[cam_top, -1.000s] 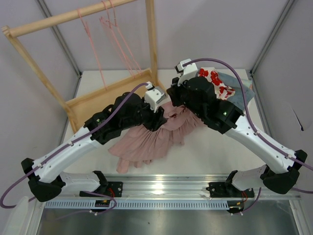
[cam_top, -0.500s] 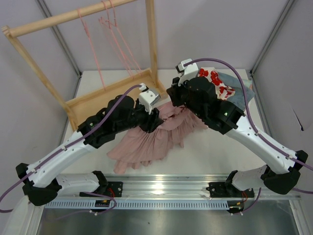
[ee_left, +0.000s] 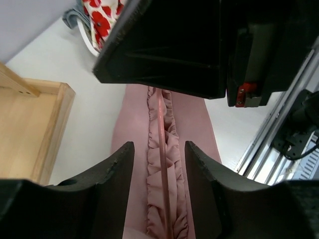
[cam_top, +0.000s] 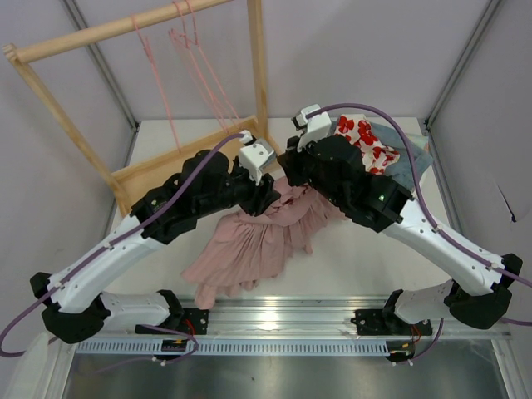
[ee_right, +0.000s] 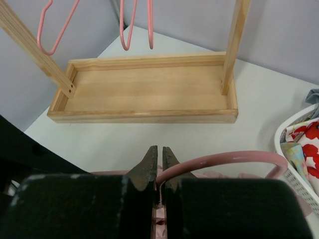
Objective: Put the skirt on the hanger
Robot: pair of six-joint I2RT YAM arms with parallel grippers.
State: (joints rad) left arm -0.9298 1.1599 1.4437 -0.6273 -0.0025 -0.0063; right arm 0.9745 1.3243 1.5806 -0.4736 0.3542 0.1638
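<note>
Pale grey walls (cam_top: 374, 50), white table (cam_top: 357, 258), wooden rack (cam_top: 258, 66) at back-left.

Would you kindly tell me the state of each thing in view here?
Skirt: held up off the table, not hung.
Hanger: gripped, lying along the waistband.
Left end effector: open around the waistband.
Right end effector: shut on the hanger.
Spare hangers: hanging from the rack.

1. Bottom centre: the pincer (ee_right: 160, 163) is clamped on a pink hanger (ee_right: 224, 158), whose wire curves off rightward.
2. Upper centre: a wooden rack (ee_right: 144, 94) stands on the white table (ee_right: 99, 142); other hangers (ee_right: 55, 37) dangle above.
3. Right edge: a basket (ee_right: 299, 185) holds floral cloth (ee_right: 305, 135).
</note>
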